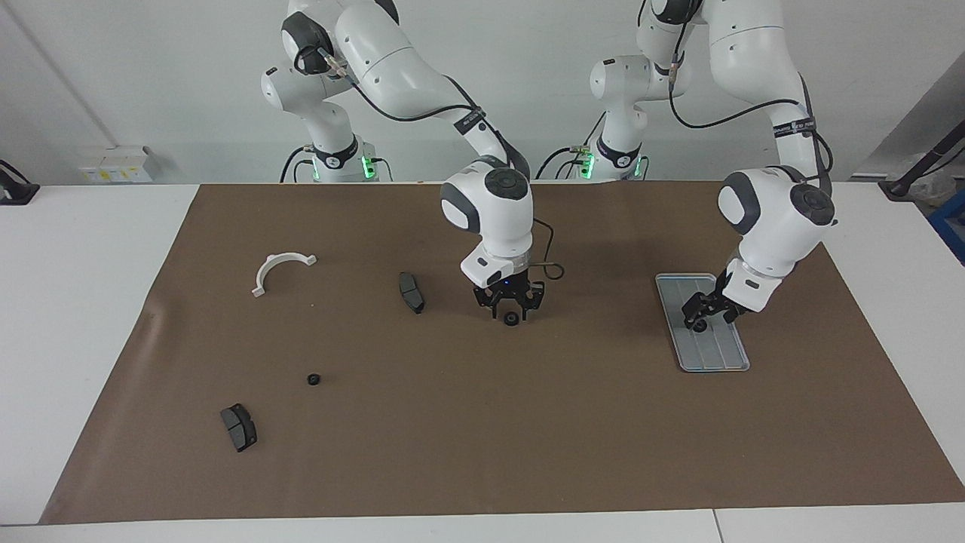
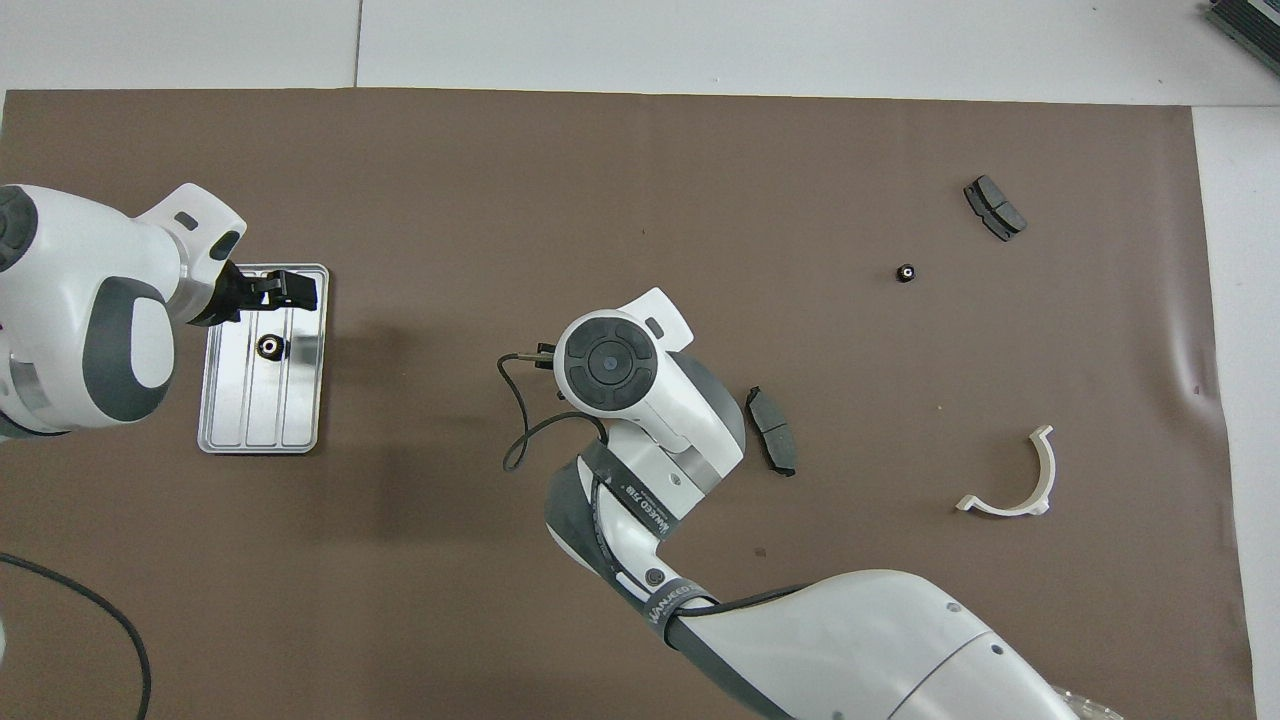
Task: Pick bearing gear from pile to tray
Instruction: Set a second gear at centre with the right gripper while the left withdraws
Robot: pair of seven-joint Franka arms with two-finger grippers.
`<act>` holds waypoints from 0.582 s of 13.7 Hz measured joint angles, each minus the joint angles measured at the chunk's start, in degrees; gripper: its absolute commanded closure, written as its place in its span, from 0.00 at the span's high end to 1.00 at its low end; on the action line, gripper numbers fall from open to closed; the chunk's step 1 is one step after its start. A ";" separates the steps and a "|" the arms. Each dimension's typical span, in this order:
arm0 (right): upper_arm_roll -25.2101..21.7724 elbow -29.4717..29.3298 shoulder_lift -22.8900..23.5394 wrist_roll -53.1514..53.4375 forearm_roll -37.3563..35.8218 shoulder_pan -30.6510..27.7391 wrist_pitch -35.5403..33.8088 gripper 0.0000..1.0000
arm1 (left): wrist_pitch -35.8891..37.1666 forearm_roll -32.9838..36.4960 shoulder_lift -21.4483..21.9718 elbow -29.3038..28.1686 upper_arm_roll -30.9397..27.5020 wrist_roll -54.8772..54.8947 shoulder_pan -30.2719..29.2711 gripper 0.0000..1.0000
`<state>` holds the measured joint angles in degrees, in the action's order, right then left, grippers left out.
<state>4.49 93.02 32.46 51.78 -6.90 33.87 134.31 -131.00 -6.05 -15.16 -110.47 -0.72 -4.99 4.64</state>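
Two gears: one point(image 2: 270, 347) lies in tray point(image 2: 305, 415); one point(image 1: 510, 317) on mat.
Left gripper point(image 1: 706, 312): released, over tray gear.
Right gripper point(image 1: 510, 304): released, over mat gear.

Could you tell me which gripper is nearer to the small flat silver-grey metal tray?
Left. The left gripper is open right over the small flat silver-grey metal tray, above a small black round gear lying in it. The right gripper is open over mid-mat, well apart from it.
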 measured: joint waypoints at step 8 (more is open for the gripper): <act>-0.65 5.80 -7.07 -8.59 -0.98 -11.15 -0.48 1.00 | -0.08 0.35 -2.30 4.36 0.15 -29.41 22.27 1.00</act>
<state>3.84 98.82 25.39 43.19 -7.88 22.72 133.84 -131.08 -5.70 -17.47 -106.11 -0.57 -34.40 26.90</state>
